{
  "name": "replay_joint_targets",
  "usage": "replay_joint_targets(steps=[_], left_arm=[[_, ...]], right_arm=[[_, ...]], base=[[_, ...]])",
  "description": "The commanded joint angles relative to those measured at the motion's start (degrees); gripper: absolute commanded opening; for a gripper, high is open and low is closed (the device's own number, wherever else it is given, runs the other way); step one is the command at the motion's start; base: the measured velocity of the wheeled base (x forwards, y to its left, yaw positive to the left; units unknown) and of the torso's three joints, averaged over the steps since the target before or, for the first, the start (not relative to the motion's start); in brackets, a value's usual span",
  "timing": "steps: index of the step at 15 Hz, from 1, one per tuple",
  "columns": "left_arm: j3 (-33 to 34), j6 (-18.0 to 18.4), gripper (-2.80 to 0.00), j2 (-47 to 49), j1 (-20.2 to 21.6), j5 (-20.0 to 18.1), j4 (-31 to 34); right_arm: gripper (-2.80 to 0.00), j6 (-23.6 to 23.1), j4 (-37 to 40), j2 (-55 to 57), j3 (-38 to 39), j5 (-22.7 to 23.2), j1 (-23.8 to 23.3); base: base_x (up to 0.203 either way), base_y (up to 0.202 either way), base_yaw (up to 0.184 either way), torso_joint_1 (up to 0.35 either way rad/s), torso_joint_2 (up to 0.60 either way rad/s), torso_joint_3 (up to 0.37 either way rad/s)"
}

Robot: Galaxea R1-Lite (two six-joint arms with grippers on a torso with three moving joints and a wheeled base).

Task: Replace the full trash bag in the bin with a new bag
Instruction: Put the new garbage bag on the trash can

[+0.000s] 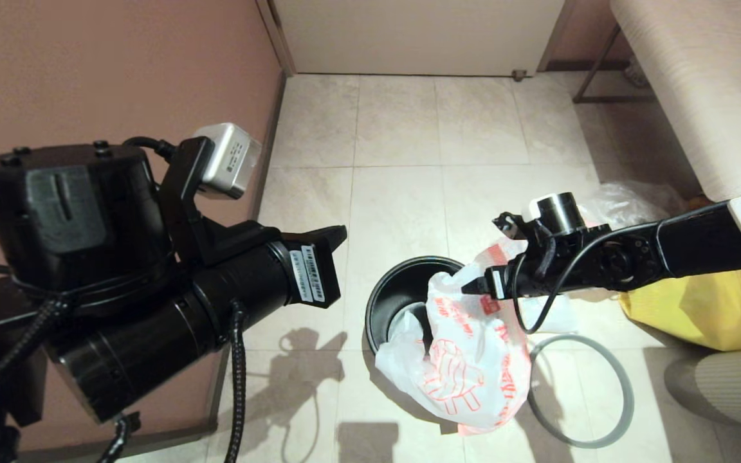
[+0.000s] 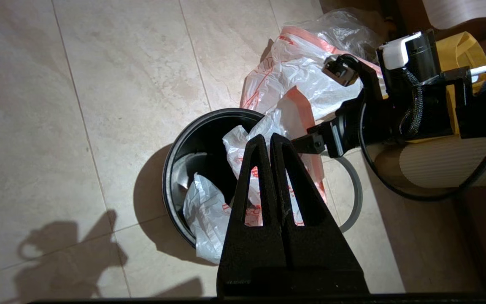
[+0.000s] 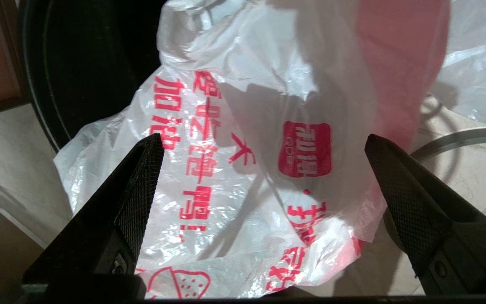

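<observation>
Lettering on the new bag (image 3: 243, 169) reads clearly only between right end effector (image 3: 262, 169) fingers.

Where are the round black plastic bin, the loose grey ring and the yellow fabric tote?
Round black plastic bin (image 1: 388, 290), head view: inner wall.
Loose grey ring (image 1: 624, 402), head view: its band, lying on the floor.
Yellow fabric tote (image 1: 705, 315), head view: its side.

The head camera looks steeply down at the floor. Both wrist cameras, the right one very near, share the bin (image 1: 402, 289) and the printed bag (image 3: 243, 169).
</observation>
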Motion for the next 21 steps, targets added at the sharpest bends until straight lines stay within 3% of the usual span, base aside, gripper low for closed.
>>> replay_joint_targets(steps=[1, 8, 14, 21], left_arm=[[0.0, -0.1, -2.8, 0.3, 0.2, 0.1, -0.2], [0.0, -0.1, -2.8, -0.5, -0.1, 0.1, -0.2], [0.1, -0.1, -2.8, 0.8, 0.1, 0.1, -0.2], [0.1, -0.2, -2.8, 0.8, -0.1, 0.1, -0.3]], right_arm=[[0.0, 0.0, -0.1, -0.1, -0.5, 0.4, -1.3], [0.0, -0.2, -0.5, -3.9, -0.4, 2.1, -3.6], [0.0, -1.5, -0.6, 1.6, -6.0, 2.1, -2.9], [0.0, -1.0, -0.3, 0.5, -2.4, 2.8, -1.3]], base=[[0.0, 0.0, 0.0, 0.0, 0.0, 0.0], [0.0, 0.0, 0.0, 0.0, 0.0, 0.0], [0.0, 0.0, 0.0, 0.0, 0.0, 0.0], [0.0, 0.0, 0.0, 0.0, 0.0, 0.0]])
